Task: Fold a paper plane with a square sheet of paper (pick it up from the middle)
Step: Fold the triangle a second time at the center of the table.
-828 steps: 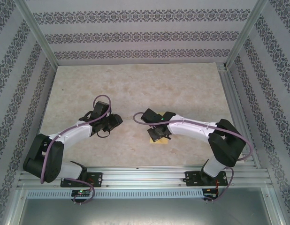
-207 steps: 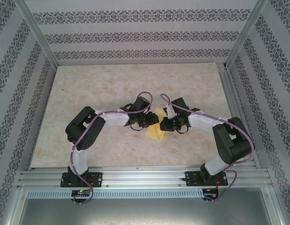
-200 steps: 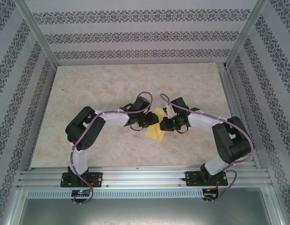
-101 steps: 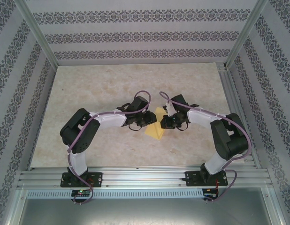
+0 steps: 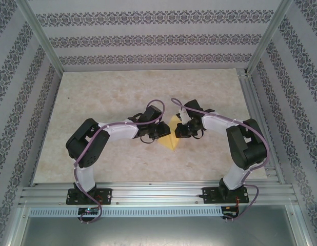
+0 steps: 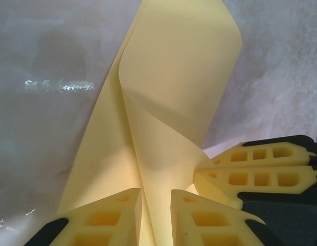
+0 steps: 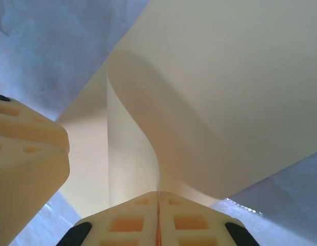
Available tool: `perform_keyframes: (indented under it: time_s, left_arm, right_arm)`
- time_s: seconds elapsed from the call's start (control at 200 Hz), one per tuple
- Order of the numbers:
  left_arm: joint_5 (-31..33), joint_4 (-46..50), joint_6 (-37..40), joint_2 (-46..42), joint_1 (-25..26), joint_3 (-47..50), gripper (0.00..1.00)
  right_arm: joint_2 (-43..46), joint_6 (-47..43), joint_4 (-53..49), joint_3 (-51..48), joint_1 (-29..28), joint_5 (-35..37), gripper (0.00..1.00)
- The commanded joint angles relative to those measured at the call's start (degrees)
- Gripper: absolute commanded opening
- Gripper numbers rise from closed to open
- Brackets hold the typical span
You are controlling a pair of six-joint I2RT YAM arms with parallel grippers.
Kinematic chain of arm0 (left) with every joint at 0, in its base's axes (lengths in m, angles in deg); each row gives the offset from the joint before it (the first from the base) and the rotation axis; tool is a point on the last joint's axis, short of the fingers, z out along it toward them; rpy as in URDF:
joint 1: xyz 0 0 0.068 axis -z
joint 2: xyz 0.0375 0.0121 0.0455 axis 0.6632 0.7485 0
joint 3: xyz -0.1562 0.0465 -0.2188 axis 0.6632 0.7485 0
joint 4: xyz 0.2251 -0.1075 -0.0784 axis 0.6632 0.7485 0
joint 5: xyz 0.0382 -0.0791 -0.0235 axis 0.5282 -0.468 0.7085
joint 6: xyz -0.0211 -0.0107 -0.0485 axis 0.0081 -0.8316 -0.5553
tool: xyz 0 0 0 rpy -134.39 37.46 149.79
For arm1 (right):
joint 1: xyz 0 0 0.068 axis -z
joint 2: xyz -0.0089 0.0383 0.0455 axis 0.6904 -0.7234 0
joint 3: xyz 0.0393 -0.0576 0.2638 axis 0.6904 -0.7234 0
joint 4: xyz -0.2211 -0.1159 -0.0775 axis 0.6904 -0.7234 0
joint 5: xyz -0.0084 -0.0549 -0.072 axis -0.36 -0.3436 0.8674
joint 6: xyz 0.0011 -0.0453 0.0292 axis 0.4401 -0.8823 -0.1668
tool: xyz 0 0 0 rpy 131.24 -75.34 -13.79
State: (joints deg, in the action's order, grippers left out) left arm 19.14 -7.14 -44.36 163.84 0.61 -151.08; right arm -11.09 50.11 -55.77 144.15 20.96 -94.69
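1. Now the square sheet of paper [image 5: 171, 139] sits bent and curled between both grippers, at mid table [image 5: 122, 92].
2. Right gripper [image 7: 158, 200]: jaws pressed together, pinching the sheet.
3. Left gripper [image 6: 156, 200]: jaws narrow, sheet runs through the gap; can't tell if it's clamped.
4. Both grippers face each other, just beside one another.

Bright, diffuse light; top view sharp. Wrist cams: glare streak on tabletop [image 6: 58, 84], soft shading across square sheet of paper [image 7: 225, 92], fg blurred.
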Motion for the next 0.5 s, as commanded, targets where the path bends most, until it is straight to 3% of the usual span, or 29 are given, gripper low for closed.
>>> perform_keyframes:
  time_s: [0.0,0.495]
  left_arm:
    - [0.1,0.8,1.3,0.6,0.9,0.2,0.24]
    - [-0.1,1.4,2.1,-0.5,1.1,0.4,0.24]
  right_arm:
    - [-1.4,-1.8,-1.5,2.1,0.7,1.6,0.09]
    - [-4.1,-2.1,-2.3,3.7,-0.8,1.5,0.10]
